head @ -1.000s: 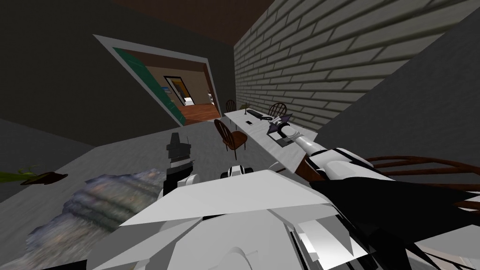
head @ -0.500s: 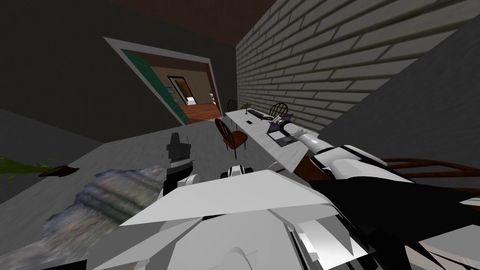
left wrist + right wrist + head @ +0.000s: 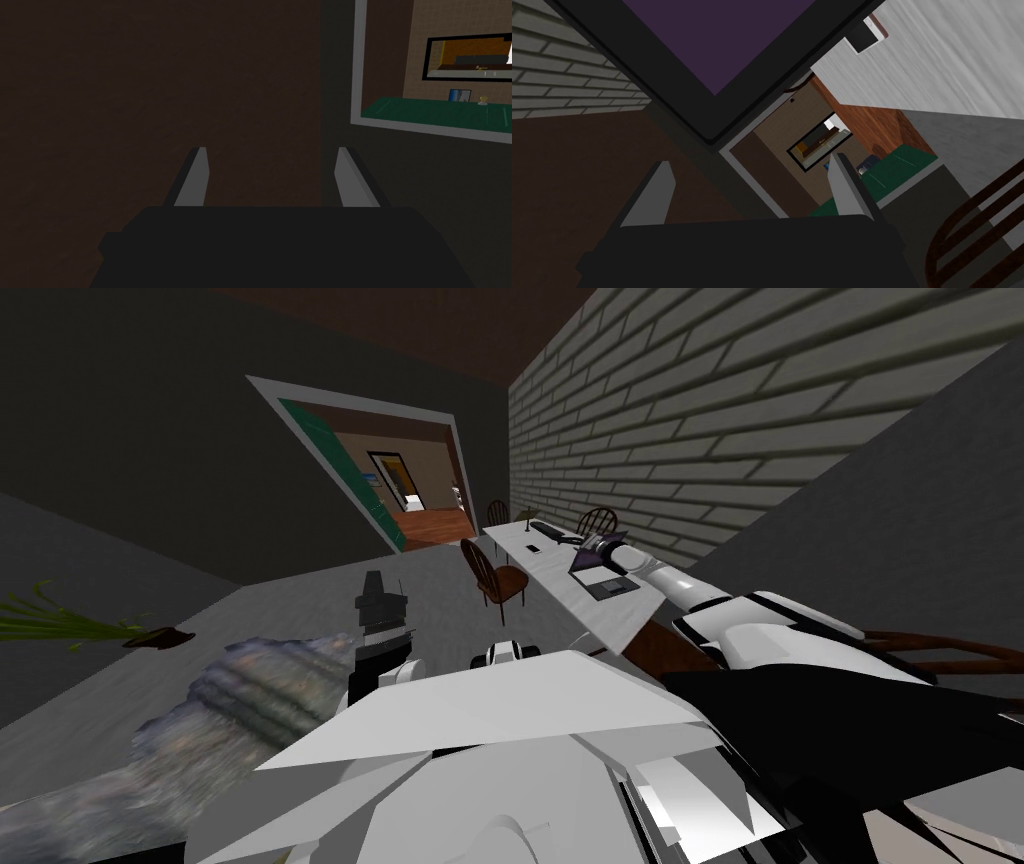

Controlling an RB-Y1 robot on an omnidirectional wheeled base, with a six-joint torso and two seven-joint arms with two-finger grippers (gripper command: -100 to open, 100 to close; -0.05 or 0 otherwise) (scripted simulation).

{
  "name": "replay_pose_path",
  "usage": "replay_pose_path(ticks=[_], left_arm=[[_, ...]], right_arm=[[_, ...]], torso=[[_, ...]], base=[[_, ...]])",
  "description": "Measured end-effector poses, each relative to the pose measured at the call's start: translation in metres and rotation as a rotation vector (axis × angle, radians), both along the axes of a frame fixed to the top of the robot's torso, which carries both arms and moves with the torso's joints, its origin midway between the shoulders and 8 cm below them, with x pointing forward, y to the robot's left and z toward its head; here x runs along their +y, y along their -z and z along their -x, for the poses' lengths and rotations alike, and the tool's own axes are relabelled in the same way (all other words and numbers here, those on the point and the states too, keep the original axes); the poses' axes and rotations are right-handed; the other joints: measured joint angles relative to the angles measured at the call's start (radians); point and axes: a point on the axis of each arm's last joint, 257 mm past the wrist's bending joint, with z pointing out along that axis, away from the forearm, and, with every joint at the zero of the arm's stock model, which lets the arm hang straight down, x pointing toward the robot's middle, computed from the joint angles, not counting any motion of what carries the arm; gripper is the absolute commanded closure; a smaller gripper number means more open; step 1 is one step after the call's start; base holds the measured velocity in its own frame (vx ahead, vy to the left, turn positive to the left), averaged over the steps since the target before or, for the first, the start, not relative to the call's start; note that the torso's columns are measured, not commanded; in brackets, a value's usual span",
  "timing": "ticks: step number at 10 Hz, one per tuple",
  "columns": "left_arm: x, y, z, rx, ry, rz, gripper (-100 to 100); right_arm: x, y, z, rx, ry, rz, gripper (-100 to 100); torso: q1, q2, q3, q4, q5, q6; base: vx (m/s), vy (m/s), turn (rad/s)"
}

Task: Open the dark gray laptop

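Observation:
The dark grey laptop (image 3: 603,580) lies on the long white table (image 3: 545,568) by the brick wall, its lid (image 3: 603,538) raised and a purple screen showing. My right arm reaches over the table and my right gripper (image 3: 604,550) is at the lid. In the right wrist view the lid's dark-framed purple screen (image 3: 722,40) hangs just beyond the open right gripper (image 3: 751,160), one corner pointing between the fingertips, nothing pressed. My left gripper (image 3: 380,596) is held up in front of my chest, and the left wrist view shows the left gripper (image 3: 271,150) open and empty.
A brown wooden chair (image 3: 497,576) stands at the table's near side, another (image 3: 596,520) at the wall side, a third (image 3: 940,648) close on my right. A dark keyboard (image 3: 548,528) and a small phone (image 3: 533,549) lie farther along. Rug (image 3: 240,708) and plant (image 3: 70,626) on my left.
My head view has swung, so the doorway and plant sit further right. My right hand has moved a little to the right across the table at the lid, and more of the laptop's base shows.

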Motion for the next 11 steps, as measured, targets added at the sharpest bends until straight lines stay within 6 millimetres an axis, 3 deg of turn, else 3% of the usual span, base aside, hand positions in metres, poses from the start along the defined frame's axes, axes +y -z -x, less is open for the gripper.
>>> replay_pose_path(ticks=[11], left_arm=[[0.000,0.000,0.000,0.000,0.000,0.000,0]], right_arm=[[-0.017,-0.008,0.027,0.238,-0.040,0.147,-100]], torso=[[0.001,-0.001,-0.001,0.000,0.000,0.000]], base=[[-0.042,-0.030,0.067]])
